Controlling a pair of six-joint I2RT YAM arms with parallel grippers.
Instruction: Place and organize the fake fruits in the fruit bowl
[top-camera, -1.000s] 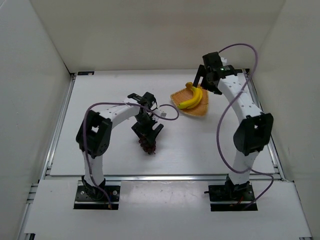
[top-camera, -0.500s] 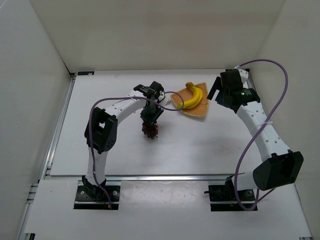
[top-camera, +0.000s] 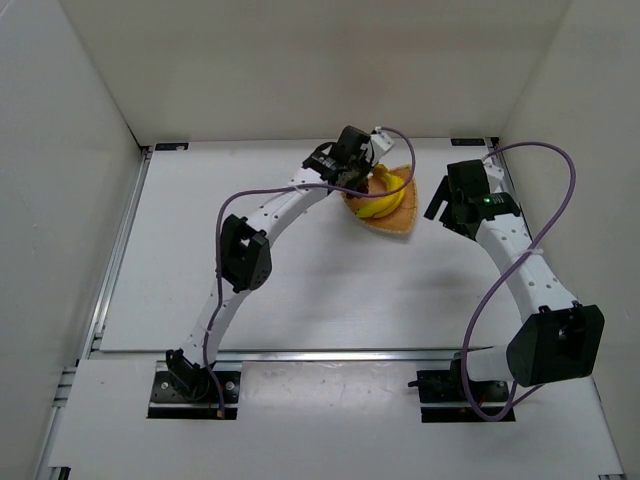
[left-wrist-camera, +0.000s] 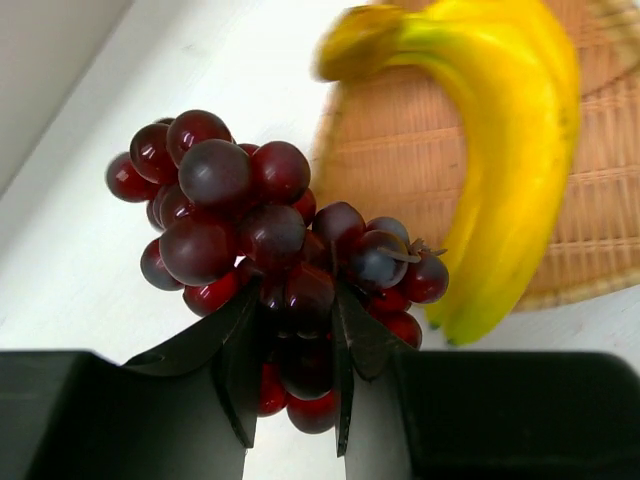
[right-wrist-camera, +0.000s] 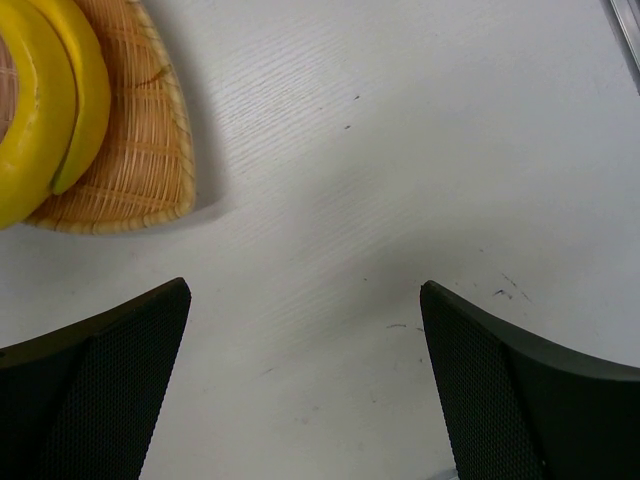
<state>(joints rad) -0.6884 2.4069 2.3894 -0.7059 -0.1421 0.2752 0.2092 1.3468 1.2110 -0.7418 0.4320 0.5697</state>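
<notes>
Release step: left tool (left-wrist-camera: 295, 330) opening on grapes (left-wrist-camera: 250, 215) at fruit bowl's (left-wrist-camera: 400, 170) 10 o'clock rim; banana (left-wrist-camera: 520, 150) inside. Right tool (right-wrist-camera: 305, 290) released, at 3 o'clock. Next: finish letting go over the bowl.

White table (top-camera: 300, 290), faint wood grain, evenly lit. Plain white walls (top-camera: 320, 60) rise behind it and at both its sides. Aluminium rails (top-camera: 117, 250) run along its left and near edges.
</notes>
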